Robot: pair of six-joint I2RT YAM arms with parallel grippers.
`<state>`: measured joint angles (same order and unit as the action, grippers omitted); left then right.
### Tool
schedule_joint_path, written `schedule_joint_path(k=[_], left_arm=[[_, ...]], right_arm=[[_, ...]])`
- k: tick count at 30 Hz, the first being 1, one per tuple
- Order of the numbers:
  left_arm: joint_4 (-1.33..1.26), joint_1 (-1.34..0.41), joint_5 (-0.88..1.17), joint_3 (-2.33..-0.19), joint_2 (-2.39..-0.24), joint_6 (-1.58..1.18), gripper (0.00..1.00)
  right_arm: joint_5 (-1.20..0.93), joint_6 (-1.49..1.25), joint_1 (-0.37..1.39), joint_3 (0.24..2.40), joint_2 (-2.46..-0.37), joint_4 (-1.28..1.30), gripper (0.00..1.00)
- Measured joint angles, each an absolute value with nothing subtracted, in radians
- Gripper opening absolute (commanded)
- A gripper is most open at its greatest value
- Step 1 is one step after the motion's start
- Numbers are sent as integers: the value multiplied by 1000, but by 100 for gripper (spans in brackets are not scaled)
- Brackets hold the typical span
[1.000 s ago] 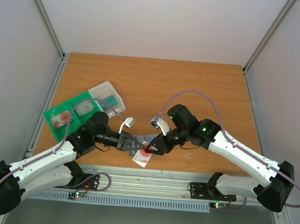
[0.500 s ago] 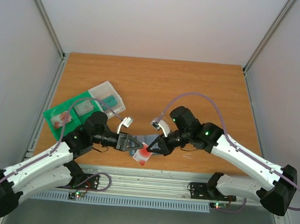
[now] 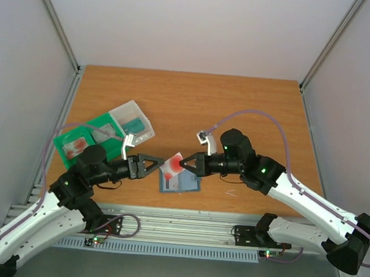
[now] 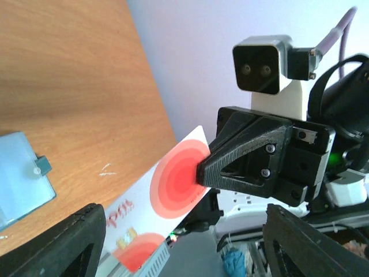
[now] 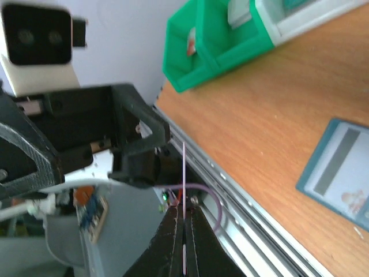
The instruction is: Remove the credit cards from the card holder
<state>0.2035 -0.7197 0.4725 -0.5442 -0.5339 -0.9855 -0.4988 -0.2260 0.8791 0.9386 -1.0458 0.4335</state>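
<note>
The card holder point(image 3: 181, 183) lies opened flat on the wooden table point(image 3: 238, 110), down at about 6 o'clock near the front edge, its blue inner faces turned up. One of the credit cards point(image 3: 172, 165), a white one with a big red round mark, is out of it and held in the air just above the holder's 11 o'clock corner. The right gripper point(image 3: 184, 166) comes in from 3 o'clock and has its fingers pressed together on the card's edge; from its own wrist camera the card shows edge-on as a thin line rising from the pinch. The left gripper point(image 3: 152, 166) faces it from 9 o'clock with its fingers spread wide, one on either side of the card's free end. A green tray point(image 3: 75, 146) with a clear box point(image 3: 134, 121) sits off at 9 to 10 o'clock.
</note>
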Motion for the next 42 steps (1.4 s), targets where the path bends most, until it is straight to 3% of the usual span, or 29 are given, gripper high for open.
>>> schedule_joint_path(k=[5,11,19,30,37,42], left_arm=[[210,-720,408,-544,-486,-1038,70],[133,-720,392,-492,-488,-1121,57],[21,-720,396,-434,-552,-1214,56],[-31,-720,389,-426,-552,-1251,1],[-23,-720,377,-422,-509,-1242,0],[57,-720,361,-442,-493,-1199,1]], right_arm=[[-423,-356,879,889,-1005,302,1],[-369,-488,879,829,-1003,162,1],[-336,-574,879,810,-1005,58,1],[-326,-596,879,794,-1006,28,2],[-321,-593,879,782,-1006,26,16],[-309,-571,879,765,-994,50,39]])
